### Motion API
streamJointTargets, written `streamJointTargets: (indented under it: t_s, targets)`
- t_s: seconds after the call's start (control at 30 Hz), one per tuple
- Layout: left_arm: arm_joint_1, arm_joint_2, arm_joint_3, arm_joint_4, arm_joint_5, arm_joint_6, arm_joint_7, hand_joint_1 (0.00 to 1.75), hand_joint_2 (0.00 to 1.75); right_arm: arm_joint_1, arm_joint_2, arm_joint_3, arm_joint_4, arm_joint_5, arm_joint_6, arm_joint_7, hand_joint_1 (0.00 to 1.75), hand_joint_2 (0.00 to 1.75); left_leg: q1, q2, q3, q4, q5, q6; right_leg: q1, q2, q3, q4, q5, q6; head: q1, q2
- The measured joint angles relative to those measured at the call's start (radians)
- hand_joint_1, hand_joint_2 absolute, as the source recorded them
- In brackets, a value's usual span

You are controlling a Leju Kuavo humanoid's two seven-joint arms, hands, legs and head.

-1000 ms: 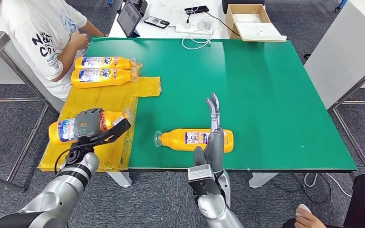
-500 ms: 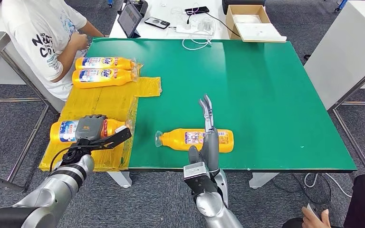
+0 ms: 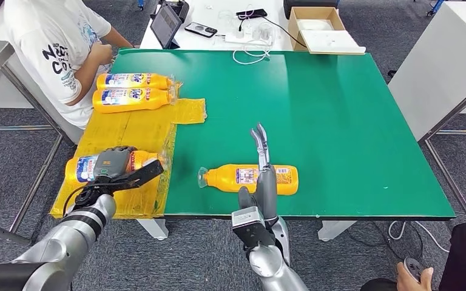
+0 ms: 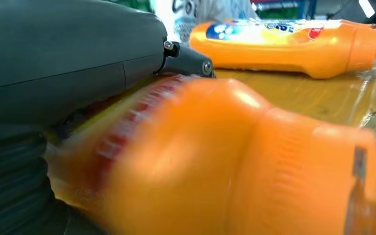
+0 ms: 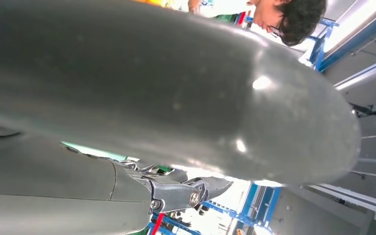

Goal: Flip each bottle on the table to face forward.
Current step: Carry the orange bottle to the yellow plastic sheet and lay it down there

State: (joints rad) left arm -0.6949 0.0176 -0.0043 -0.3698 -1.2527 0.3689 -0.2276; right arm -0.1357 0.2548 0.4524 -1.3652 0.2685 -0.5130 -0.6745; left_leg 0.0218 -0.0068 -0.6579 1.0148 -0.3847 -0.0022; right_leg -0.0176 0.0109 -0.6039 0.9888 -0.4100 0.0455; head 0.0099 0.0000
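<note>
We take the yellow plastic sheet on the left part of the green tabletop as our landmark. On its near end lies an orange bottle on its side, and our left hand is laid over the middle of that bottle, fingers wrapped across the label with the black camera mount reaching past toward the cap end. In the left wrist view the same bottle's shoulder and cap press right up against the grey palm, but we read the left hand as letting go of it.

At the far end of the sheet two more orange bottles lie side by side, the farther one and the nearer one, both on their sides with labels up, just beside a seated person.

Off the sheet, to its right on bare green, a fourth orange bottle lies on its side near the front edge. Our right hand stands above it with fingers straight and extended, holding nothing; whether it touches the bottle we cannot tell.
</note>
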Motion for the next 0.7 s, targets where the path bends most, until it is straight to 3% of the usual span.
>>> streamJointTargets:
  t_s: [0.33, 0.7]
  targets:
    - [-0.044, -0.027, 0.149, 0.001, 0.305, -0.436, -0.167, 0.0, 0.0, -0.02, 0.006, -0.003, 0.05, 0.002, 0.06, 0.01, 0.0, 0.0, -0.001, -0.01, 0.009, 0.0, 0.0, 0.0, 0.0, -0.009, 0.011, -0.001, -0.004, -0.001, 0.0, 0.0]
    - [-0.036, -0.047, 0.21, 0.001, 0.453, -0.56, -0.229, 0.0, 0.0, -0.035, 0.006, -0.003, 0.114, 0.013, 0.083, 0.012, 0.0, 0.0, -0.001, -0.013, 0.012, 0.0, 0.0, 0.0, -0.001, -0.011, 0.015, -0.001, -0.004, -0.001, 0.0, 0.0]
